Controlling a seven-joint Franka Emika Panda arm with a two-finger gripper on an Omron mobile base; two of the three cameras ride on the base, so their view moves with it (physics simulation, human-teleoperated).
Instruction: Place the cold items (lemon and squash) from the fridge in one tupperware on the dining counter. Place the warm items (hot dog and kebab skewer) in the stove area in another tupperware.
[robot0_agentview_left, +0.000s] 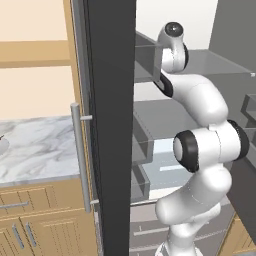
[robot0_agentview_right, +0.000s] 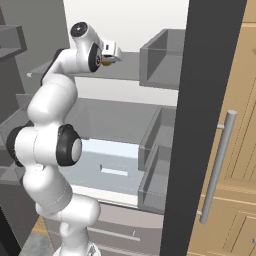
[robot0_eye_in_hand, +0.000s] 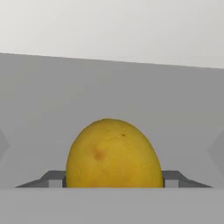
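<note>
Open grey fridge interior all around us. Up close in the hand view, our gripper (robot0_eye_in_hand: 113, 183) has a dark fingertip (robot0_eye_in_hand: 54, 179) pressed on each side of the round yellow lemon (robot0_eye_in_hand: 113, 153), which sits on the flat grey upper shelf (robot0_eye_in_hand: 43, 109) by the white back wall (robot0_eye_in_hand: 109, 26).

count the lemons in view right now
1. The lemon sits between the jaws on the grey fridge shelf, up at the arm's raised hand. Others may be hidden behind the fridge door.
</note>
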